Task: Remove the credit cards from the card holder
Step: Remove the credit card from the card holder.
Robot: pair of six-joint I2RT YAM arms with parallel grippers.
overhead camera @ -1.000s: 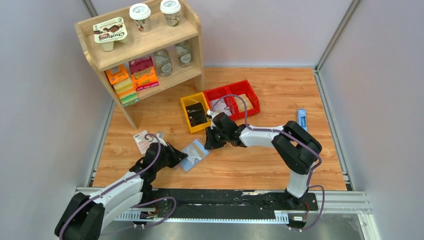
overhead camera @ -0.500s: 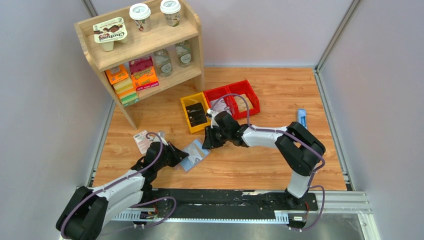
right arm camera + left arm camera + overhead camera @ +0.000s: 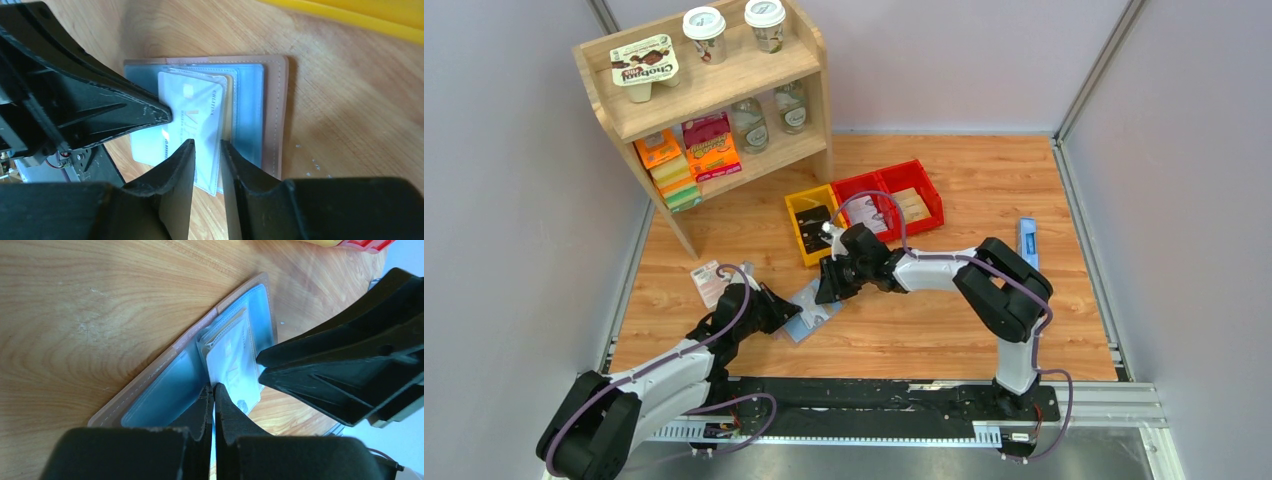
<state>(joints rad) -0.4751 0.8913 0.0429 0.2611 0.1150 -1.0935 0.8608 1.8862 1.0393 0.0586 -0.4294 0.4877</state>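
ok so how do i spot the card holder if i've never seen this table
On the wooden table, look just on the near side of the yellow bin. The card holder lies open flat there: brown-edged, blue-grey inside, pale cards showing, unlike the pink-and-white packet to its left or the narrow blue object far right.

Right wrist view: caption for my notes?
Right gripper, slightly open, over a white card in a clear sleeve of the open card holder; shut left gripper alongside.

Matt wood-grain table point(image 3: 924, 330); leather-look card holder point(image 3: 165, 385), glossy plastic inside
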